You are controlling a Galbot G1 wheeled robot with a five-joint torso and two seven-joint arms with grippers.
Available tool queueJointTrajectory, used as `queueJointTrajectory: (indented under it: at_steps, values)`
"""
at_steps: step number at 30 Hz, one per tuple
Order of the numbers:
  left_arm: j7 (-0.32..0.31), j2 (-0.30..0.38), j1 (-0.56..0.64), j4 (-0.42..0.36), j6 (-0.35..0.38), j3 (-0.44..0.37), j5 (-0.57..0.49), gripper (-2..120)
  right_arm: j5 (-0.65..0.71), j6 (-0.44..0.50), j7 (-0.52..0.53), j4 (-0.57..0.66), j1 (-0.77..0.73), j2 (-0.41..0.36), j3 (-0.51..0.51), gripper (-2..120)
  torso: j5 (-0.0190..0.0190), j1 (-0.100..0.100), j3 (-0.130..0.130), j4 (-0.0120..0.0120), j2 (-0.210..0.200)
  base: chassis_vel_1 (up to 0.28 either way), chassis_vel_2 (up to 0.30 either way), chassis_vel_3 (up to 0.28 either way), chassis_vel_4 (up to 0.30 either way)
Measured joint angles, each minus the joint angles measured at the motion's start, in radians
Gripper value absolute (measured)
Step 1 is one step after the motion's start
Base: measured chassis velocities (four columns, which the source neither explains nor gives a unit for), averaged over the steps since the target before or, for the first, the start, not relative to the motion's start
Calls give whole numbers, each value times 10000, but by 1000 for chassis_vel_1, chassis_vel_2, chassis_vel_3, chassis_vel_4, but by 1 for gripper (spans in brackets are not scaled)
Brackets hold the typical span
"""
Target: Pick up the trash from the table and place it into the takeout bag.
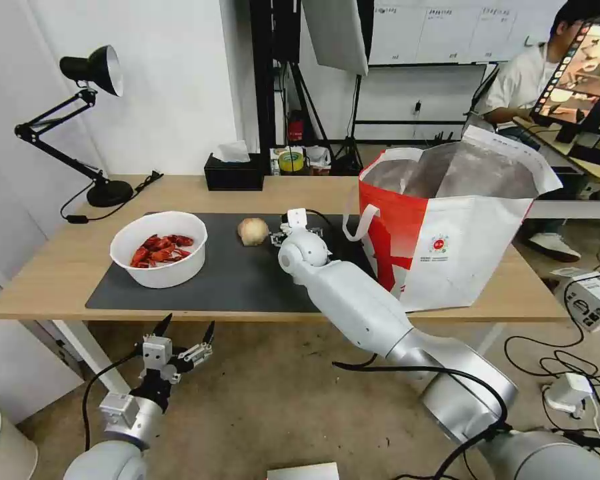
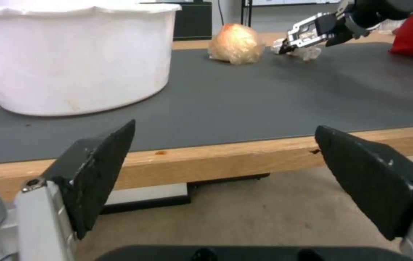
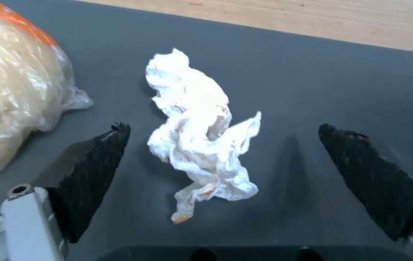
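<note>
A small crumpled white tissue [image 3: 201, 134] lies on the dark grey mat [image 3: 313, 83], between the spread fingers of my open right gripper [image 3: 223, 127], which hovers just above it. A beige ball [image 1: 253, 231] wrapped in clear film rests beside that gripper [image 1: 281, 235]. Farther left on the mat stands the white bowl [image 1: 159, 248] of red crayfish shells. The white and red takeout bag [image 1: 447, 227] stands open at the table's right end. My left gripper [image 1: 183, 330] hangs open below the table's front edge, holding nothing.
A black tissue box [image 1: 233, 175] and a black desk lamp [image 1: 90, 70] stand along the table's [image 1: 60, 267] back edge. Cables and a power strip [image 1: 567, 393] lie on the floor at the right. A white bin [image 1: 3, 443] stands at the lower left.
</note>
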Motion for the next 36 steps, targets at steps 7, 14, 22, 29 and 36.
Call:
queueJointTrajectory:
  at_steps: [7, 14, 22, 29, 36]
  values:
    - [-1, -47, -13, 47, 0, 67, 17, 100, -6, 25, -54, -25, -51, -58, 29, 86, 1, 0, 0, 0, 0, 0, 0, 0, 0]
    - [-1, -108, -6, 58, 0, 101, 69, 100, 7, 36, -67, -15, -58, -66, 13, 71, 1, 0, 0, 1, 1, 0, 0, 0, 0]
    - [-3, -164, 39, 58, -48, 104, 104, 100, 39, 47, -57, 22, -96, -77, -2, 41, 1, -1, -1, 2, 0, 0, 0, 0, 0]
    - [-12, -166, 22, 34, -54, 127, 108, 100, 39, 90, -34, 300, -254, -200, -5, 17, 1, -1, 0, 0, 0, 0, 0, 0, 0]
    - [-31, -163, 23, -20, -55, 120, 108, 100, -32, 176, -22, 915, -476, -574, -140, 0, 0, 0, 1, -1, 0, 0, 0, 0, 0]
